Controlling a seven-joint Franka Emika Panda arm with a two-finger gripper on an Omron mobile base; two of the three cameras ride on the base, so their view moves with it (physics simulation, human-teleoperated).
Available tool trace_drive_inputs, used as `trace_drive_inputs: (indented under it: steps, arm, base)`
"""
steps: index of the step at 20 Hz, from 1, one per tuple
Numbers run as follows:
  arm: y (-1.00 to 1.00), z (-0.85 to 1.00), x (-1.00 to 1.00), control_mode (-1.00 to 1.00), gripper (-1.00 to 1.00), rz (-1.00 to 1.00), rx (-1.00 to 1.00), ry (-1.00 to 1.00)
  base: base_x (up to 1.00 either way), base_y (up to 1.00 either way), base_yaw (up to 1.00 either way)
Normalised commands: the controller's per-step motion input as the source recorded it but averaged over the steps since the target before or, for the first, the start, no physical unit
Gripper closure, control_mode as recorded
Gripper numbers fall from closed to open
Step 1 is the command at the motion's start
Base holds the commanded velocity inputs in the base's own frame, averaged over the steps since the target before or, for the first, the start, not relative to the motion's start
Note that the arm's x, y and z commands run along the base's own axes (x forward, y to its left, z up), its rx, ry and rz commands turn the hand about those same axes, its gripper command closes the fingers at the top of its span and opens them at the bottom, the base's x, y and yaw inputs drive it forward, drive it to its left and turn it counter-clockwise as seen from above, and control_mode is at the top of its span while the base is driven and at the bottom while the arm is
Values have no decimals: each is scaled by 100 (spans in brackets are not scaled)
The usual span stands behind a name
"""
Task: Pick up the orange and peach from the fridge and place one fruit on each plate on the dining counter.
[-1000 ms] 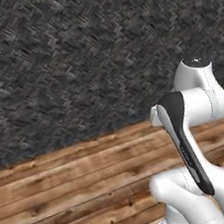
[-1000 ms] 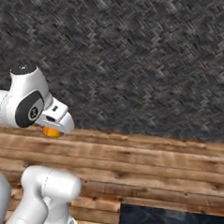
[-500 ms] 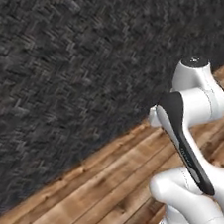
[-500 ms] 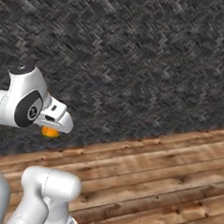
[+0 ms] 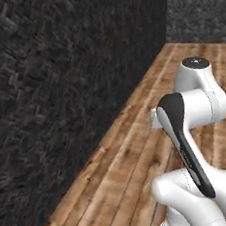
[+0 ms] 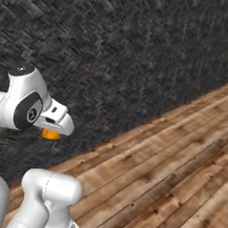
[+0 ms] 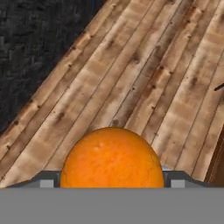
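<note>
Tool (image 6: pixel 51 132) is pinching the orange (image 7: pixel 112 158), its fingers pressing on either side so the fruit is riding tucked under the wrist, well above the wooden floor (image 7: pixel 144 74) and near the dark wall (image 6: pixel 138 55), probably for carrying toward a plate.
</note>
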Motion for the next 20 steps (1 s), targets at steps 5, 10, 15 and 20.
trace_drive_inputs:
  steps: [5,10,15,20]
  arm:
    - [0,0,0,100,100,0,0,0]
    - [0,0,0,100,100,0,0,0]
    - [0,0,0,100,100,0,0,0]
    - [0,0,0,100,100,0,0,0]
  base:
    - [92,27,-69]
    - [95,24,-65]
    - [99,29,-61]
    - [100,38,-61]
